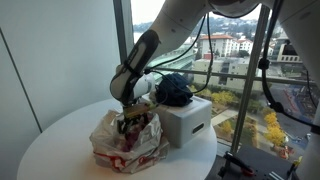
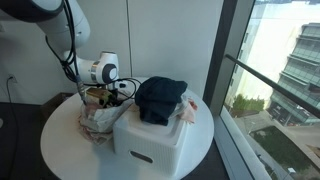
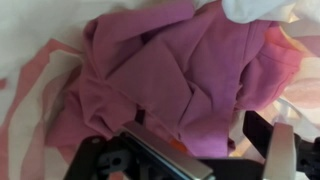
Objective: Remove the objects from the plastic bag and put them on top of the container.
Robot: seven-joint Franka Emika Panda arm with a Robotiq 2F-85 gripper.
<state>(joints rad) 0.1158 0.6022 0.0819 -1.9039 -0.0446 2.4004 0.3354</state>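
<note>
A crumpled red-and-white plastic bag [image 1: 125, 142] lies on the round white table, next to a white container [image 1: 187, 125]. A dark blue cloth [image 1: 172, 90] lies on top of the container in both exterior views [image 2: 160, 98]. My gripper [image 1: 130, 118] reaches down into the bag's mouth [image 2: 100, 110]. In the wrist view a purple cloth [image 3: 170, 70] fills the frame inside the bag. My gripper's fingers [image 3: 205, 145] are apart, with a fold of that cloth between them. I cannot tell whether they touch it.
The table [image 2: 60, 150] is small and round, and its edge is close on every side. A tall window [image 2: 270, 70] stands just behind the container. A pale pink-white item [image 2: 189, 109] lies on the container beside the blue cloth. White bag plastic [image 3: 255, 10] shows above the purple cloth.
</note>
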